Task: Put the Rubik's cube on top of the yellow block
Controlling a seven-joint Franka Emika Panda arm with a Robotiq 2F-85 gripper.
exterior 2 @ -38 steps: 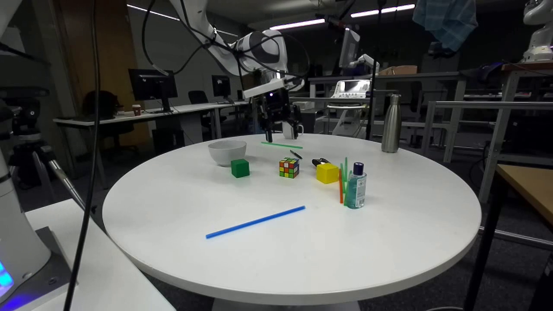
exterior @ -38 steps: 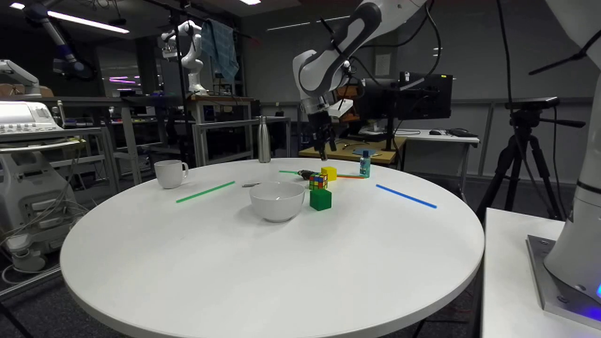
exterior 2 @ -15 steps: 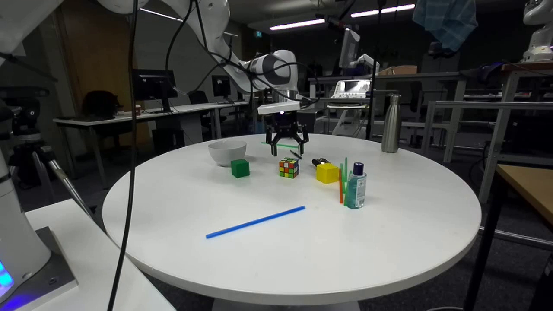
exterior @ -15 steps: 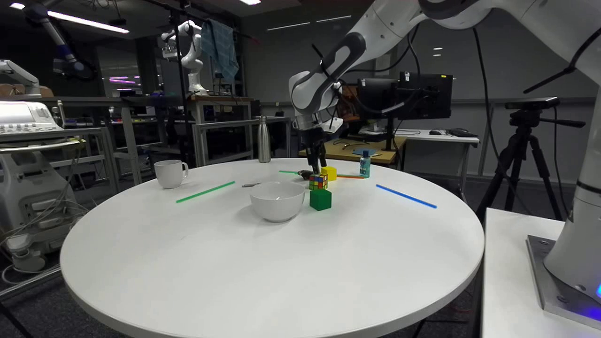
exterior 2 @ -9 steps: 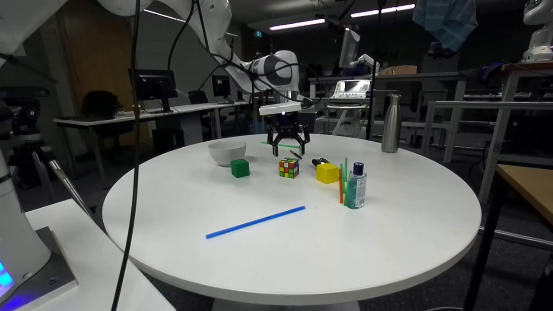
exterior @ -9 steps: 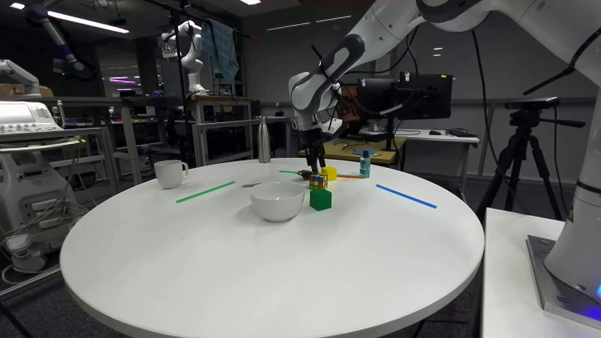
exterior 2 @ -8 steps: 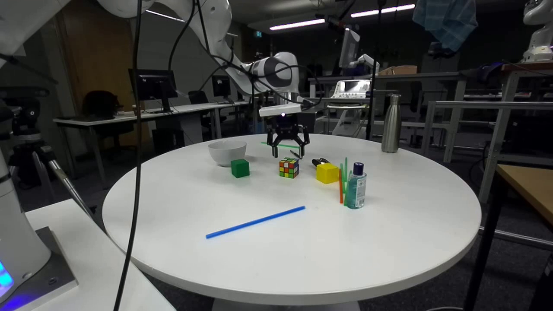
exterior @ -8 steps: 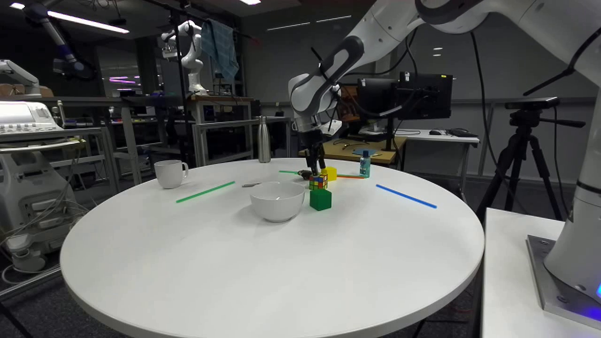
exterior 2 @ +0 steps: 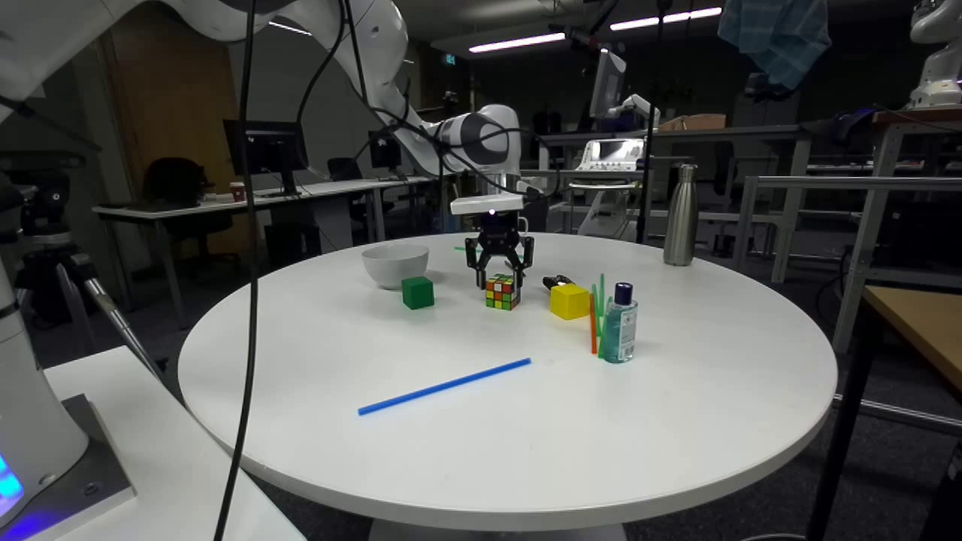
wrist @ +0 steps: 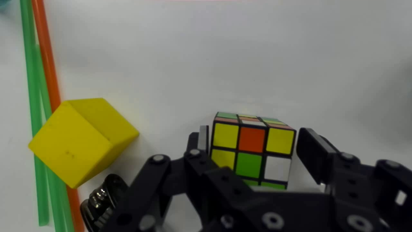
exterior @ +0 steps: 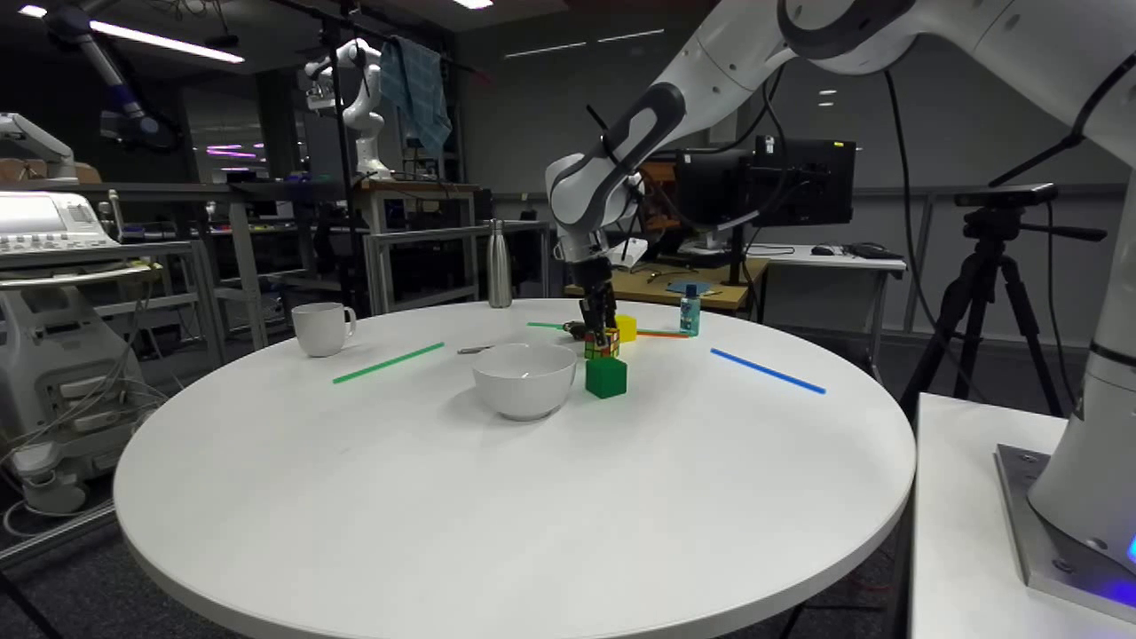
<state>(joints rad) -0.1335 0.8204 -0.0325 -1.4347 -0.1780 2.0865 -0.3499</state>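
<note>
The Rubik's cube [exterior 2: 502,294] sits on the white table, left of the yellow block [exterior 2: 569,302] in this exterior view. My gripper [exterior 2: 499,280] is lowered over the cube, its fingers on either side of it. In the wrist view my gripper [wrist: 257,145] has its left finger very close beside the Rubik's cube [wrist: 251,148]; a gap shows between the right finger and the cube. The lower part of the cube is hidden by the gripper. The yellow block [wrist: 75,143] lies to the left, apart from the gripper. In an exterior view the yellow block [exterior: 627,329] stands partly behind the gripper.
A green cube [exterior 2: 418,293] and a white bowl [exterior 2: 394,267] stand near the cube. A black object [wrist: 104,199], green and orange straws [wrist: 48,71] and a sanitizer bottle [exterior 2: 620,330] lie around the yellow block. A blue straw [exterior 2: 443,387] and steel bottle [exterior 2: 681,218] are farther off.
My gripper has moved down around the Rubik's cube. Its fingers have drawn closer together. The cube and the yellow block have not moved.
</note>
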